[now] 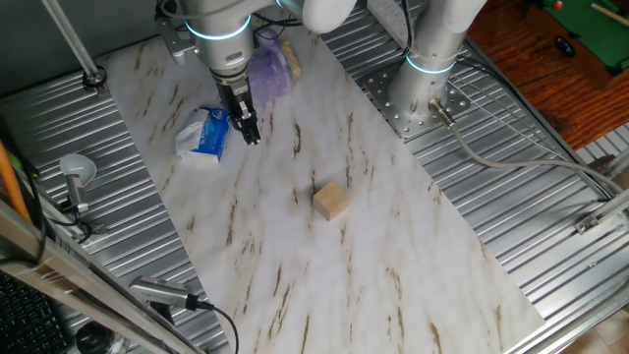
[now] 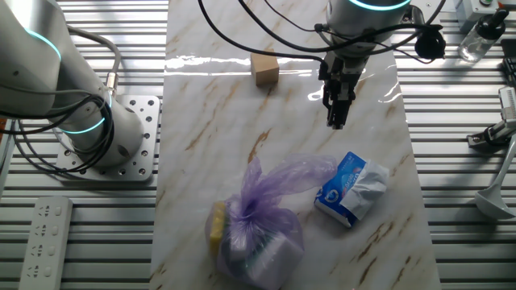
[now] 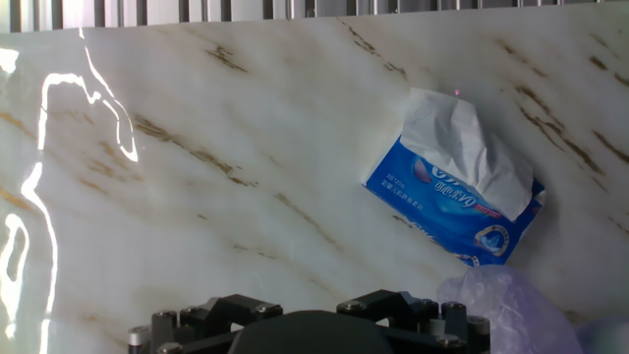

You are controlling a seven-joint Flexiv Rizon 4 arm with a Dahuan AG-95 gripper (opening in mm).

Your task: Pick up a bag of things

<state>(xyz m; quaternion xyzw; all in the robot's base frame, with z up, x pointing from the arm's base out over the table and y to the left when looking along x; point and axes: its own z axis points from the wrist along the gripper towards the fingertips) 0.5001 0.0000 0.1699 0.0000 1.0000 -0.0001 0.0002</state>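
The lilac-purple plastic bag (image 2: 260,227) lies on the marble board, wrinkly, with a yellow item at its left side. It also shows behind the arm in one fixed view (image 1: 272,69) and at the bottom right edge of the hand view (image 3: 511,313). My gripper (image 2: 337,119) hangs above the bare board between the bag and the wooden cube, apart from the bag. Its fingers look pressed together and hold nothing. In one fixed view my gripper (image 1: 250,133) stands just right of the blue-and-white packet. The fingertips are hidden in the hand view.
A blue-and-white tissue packet (image 2: 351,190) lies right of the bag and close to it; it also shows in the hand view (image 3: 457,187). A small tan wooden cube (image 2: 264,68) sits further along the board. The arm's base (image 2: 89,121) stands on the ribbed metal table.
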